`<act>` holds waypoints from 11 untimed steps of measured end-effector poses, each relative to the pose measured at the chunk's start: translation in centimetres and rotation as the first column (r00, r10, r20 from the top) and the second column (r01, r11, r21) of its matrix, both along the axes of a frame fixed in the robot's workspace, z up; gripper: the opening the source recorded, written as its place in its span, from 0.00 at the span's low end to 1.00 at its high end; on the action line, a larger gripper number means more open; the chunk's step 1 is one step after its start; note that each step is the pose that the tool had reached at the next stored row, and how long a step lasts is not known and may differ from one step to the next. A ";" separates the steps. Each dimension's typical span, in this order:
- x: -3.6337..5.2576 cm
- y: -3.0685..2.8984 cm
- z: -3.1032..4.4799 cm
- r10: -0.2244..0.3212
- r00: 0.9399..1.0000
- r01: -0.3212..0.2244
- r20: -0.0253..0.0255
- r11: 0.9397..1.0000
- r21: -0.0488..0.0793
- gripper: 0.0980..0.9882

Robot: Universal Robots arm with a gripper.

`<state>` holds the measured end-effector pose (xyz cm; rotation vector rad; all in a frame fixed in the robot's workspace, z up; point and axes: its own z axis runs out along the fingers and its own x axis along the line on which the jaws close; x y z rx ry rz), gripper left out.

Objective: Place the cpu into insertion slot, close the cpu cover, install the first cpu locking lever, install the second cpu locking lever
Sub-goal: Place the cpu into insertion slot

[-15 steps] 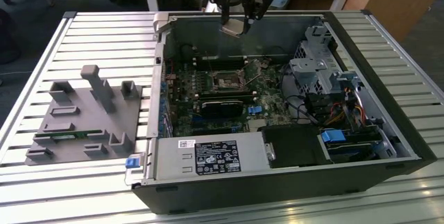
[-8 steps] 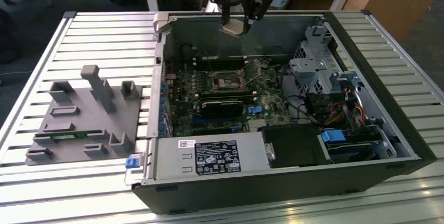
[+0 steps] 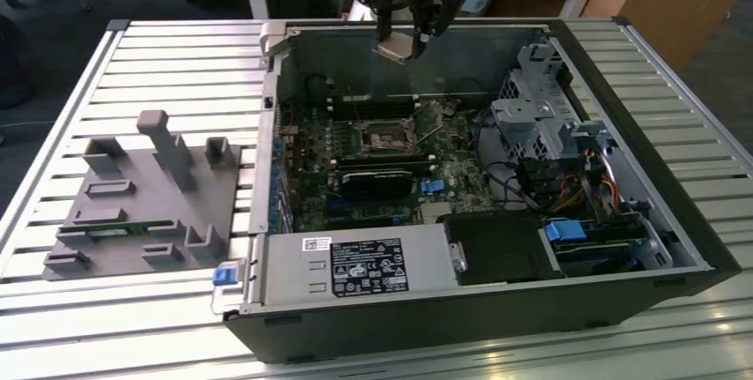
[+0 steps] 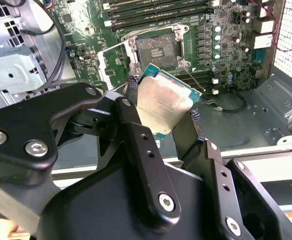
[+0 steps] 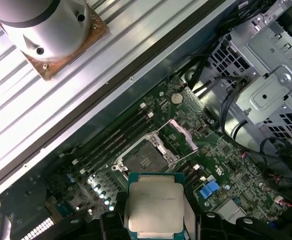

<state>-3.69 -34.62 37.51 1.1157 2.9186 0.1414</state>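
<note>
End effector (image 4: 162, 111) grips the cpu (image 4: 164, 102) by two opposite edges, its fingers (image 4: 133, 120) clamped on the chip and the chip's dull metal top facing the wrist cameras. In the exterior view the chip hangs well above the socket (image 3: 386, 137), toward the far wall of the open computer case (image 3: 471, 331), which lies on the slatted bench (image 3: 141, 54). The socket sits bare on the green motherboard (image 5: 158, 100), below the held chip. The cpu cover (image 5: 184, 134) stands swung open just beside the socket. In both wrist views the chip's edges appear turned out of line with the socket's square outline.
</note>
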 end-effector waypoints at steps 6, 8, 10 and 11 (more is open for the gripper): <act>0.00 0.00 -0.01 -0.039 0.999 0.039 0.000 0.999 0.000 0.48; 0.00 0.00 -0.01 -0.050 0.999 0.050 0.000 0.999 0.000 0.48; 0.00 0.00 -0.01 -0.061 0.998 0.061 0.000 0.998 0.000 0.48; 0.00 0.00 -0.01 -0.066 0.998 0.066 0.000 0.998 0.000 0.48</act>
